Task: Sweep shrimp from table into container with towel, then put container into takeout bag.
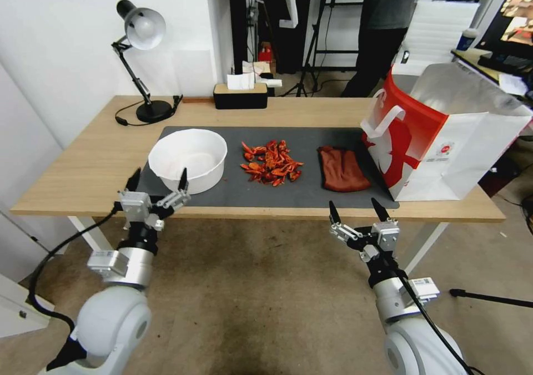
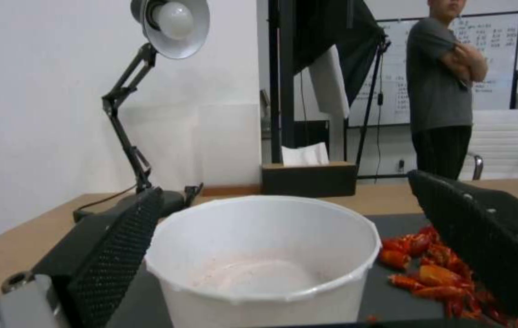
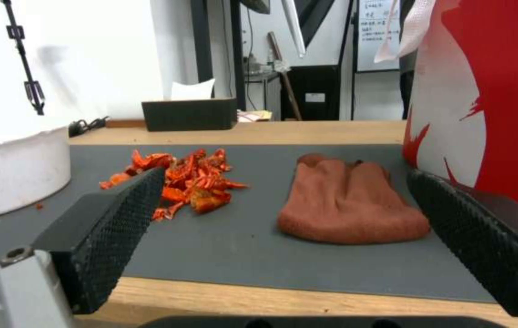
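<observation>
On the table (image 1: 83, 170), a dark grey mat (image 1: 288, 189) carries the task's things in a row: the white container (image 1: 189, 158) toward nine o'clock, the shrimp (image 1: 271, 163) heaped at the centre, the rust-brown towel (image 1: 341, 170) next toward three o'clock, and the takeout bag (image 1: 444, 136) standing open at the three o'clock end, separated from the towel by a strip of mat. Off the table's near edge at seven o'clock, the left gripper (image 1: 157, 182) hangs just before the container, fingers spread wide. At five o'clock the right gripper (image 1: 358, 211) hovers facing the towel, fingers likewise spread and empty. A desk lamp (image 1: 141, 59) and tissue box (image 1: 240, 95) stand along the far edge.
</observation>
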